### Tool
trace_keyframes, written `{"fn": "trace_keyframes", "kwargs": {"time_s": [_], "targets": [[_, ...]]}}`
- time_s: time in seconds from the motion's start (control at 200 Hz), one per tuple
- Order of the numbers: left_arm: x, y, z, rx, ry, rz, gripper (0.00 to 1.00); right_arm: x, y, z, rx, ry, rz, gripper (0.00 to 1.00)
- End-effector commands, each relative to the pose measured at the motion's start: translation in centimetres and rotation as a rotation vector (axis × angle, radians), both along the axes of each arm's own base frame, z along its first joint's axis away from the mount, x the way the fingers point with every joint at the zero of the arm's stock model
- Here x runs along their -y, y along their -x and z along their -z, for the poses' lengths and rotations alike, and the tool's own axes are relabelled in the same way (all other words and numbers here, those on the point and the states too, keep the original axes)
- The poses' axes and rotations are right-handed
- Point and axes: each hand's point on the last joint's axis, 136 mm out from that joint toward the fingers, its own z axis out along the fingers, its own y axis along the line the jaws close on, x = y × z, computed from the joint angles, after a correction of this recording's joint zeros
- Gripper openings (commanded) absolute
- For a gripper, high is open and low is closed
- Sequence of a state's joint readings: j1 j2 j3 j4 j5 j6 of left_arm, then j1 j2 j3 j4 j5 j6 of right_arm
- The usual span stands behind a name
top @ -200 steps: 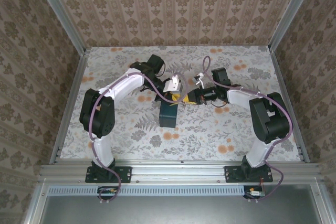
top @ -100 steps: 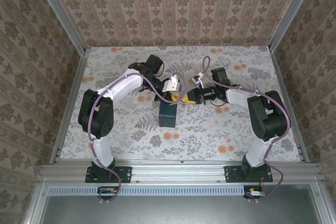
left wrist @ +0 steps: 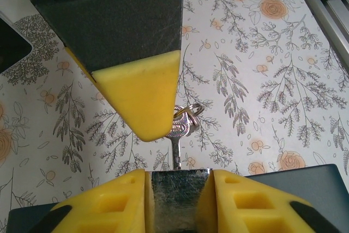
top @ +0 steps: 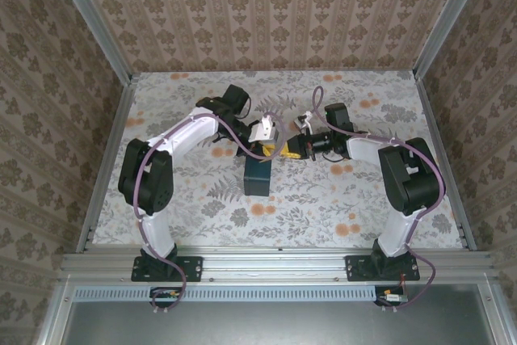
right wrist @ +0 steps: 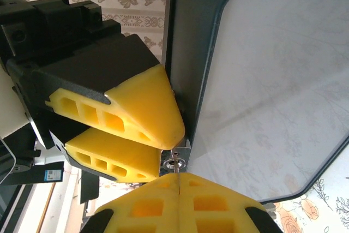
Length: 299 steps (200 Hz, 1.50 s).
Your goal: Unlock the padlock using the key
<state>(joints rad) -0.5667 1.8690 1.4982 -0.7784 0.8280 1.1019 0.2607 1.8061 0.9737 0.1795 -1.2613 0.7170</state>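
From above, two robot arms reach inward and meet over the middle of a flower-patterned table (top: 323, 208), just beyond the far end of a dark blue box (top: 260, 179). The left gripper (top: 269, 145) comes from the left and the right gripper (top: 292, 148) from the right, their yellow fingers almost touching. In the left wrist view, the left gripper (left wrist: 177, 181) pinches the small metal padlock (left wrist: 177, 203) between its two pads, held above the box. The key (left wrist: 177, 145), with a key ring (left wrist: 189, 110) behind its head, points straight at the padlock, its tip at the lock's face; how deep it sits cannot be told. The right gripper (right wrist: 179, 181) is pressed together on the key, with the padlock's keyhole face just beyond its fingertips.
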Motion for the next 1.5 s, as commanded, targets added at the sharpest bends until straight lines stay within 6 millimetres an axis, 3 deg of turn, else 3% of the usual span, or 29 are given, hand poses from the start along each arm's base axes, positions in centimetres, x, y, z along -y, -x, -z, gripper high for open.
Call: {"fn": "trace_keyframes", "kwargs": {"time_s": [0.0, 0.365, 0.665, 1.1, 1.49], "targets": [[0.4, 0.6, -1.3, -0.005, 0.056, 0.01, 0.34, -0.5, 0.5, -0.6, 0.038, 0.005, -0.018, 0.0], [0.1, 0.4, -1.2, -0.015, 0.046, 0.002, 0.38, 1.0, 1.1, -0.2, 0.065, 0.027, 0.012, 0.0], [0.1, 0.2, -1.1, -0.02, 0.042, -0.003, 0.4, 1.1, 1.9, -0.7, 0.089, 0.022, -0.003, 0.0], [0.1, 0.2, -1.2, -0.026, 0.041, -0.003, 0.4, 1.2, 0.8, -1.8, 0.126, 0.013, 0.025, 0.0], [0.2, 0.2, -1.2, -0.029, 0.039, -0.006, 0.4, 0.7, 0.2, -1.4, 0.124, 0.005, 0.026, 0.0]]}}
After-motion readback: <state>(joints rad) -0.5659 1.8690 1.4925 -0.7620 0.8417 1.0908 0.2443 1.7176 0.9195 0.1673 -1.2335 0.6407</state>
